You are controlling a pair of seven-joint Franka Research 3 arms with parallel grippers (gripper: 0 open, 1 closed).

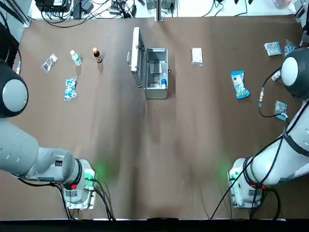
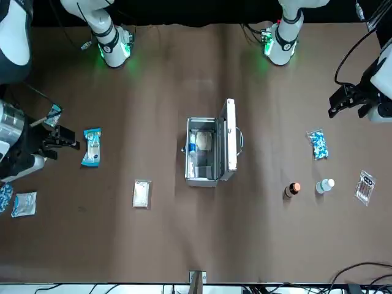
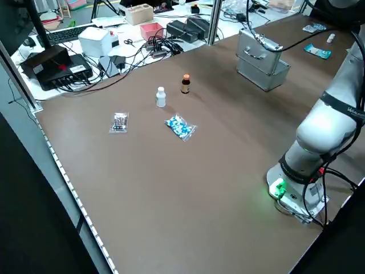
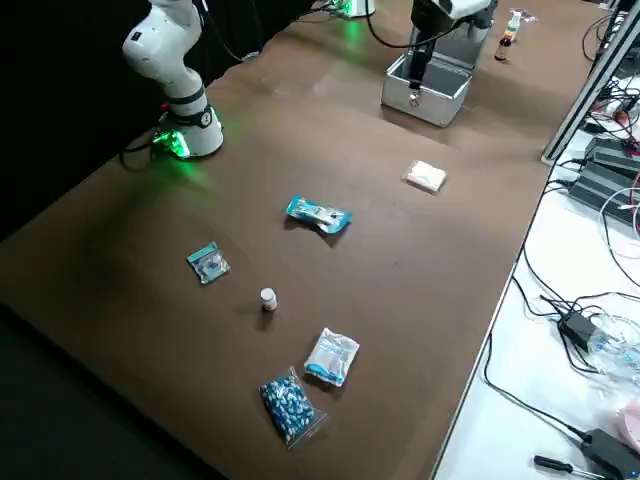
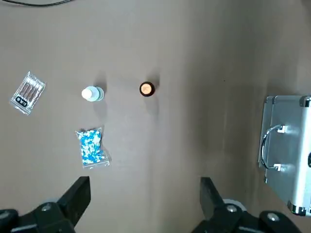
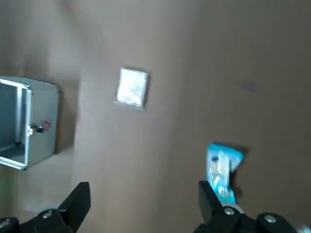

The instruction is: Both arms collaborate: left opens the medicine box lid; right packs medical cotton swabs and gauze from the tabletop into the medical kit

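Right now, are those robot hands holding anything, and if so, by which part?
Nothing is held: the left gripper and right gripper are both open and empty.

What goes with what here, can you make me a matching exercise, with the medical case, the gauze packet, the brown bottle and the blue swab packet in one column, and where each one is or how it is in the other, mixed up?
Things
1. medical case
2. gauze packet
3. brown bottle
4. blue swab packet

Places and states
A. between the case and the blue swab packet
B. standing open
C. on the tabletop, farthest toward the robot's right of the four
D. on the robot's left of the case

Right pairs: 1-B, 2-A, 3-D, 4-C
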